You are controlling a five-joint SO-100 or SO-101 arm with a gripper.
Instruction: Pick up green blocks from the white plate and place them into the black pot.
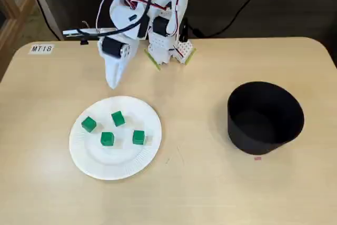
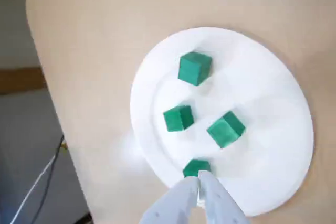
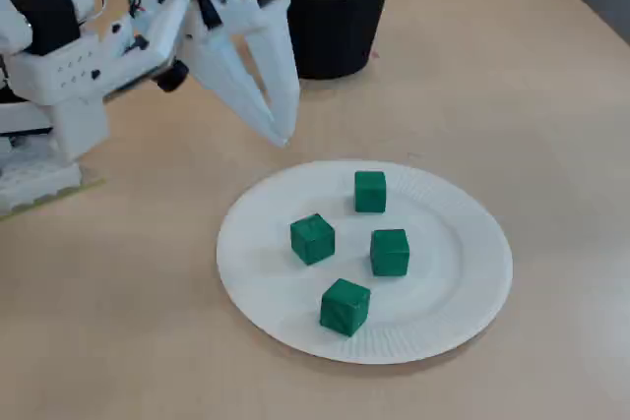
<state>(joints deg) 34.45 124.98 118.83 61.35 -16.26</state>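
Four green blocks (image 1: 107,138) lie on the white plate (image 1: 95,164), well left of the black pot (image 1: 266,117) in a fixed view. The gripper (image 1: 113,84), jaws pressed together and empty, hangs just beyond the plate's far rim, seemingly above the table (image 1: 210,183).

Nearest green block (image 2: 196,167) half hidden behind jaws in the wrist view, black pot (image 3: 335,27) cropped at top in the side view
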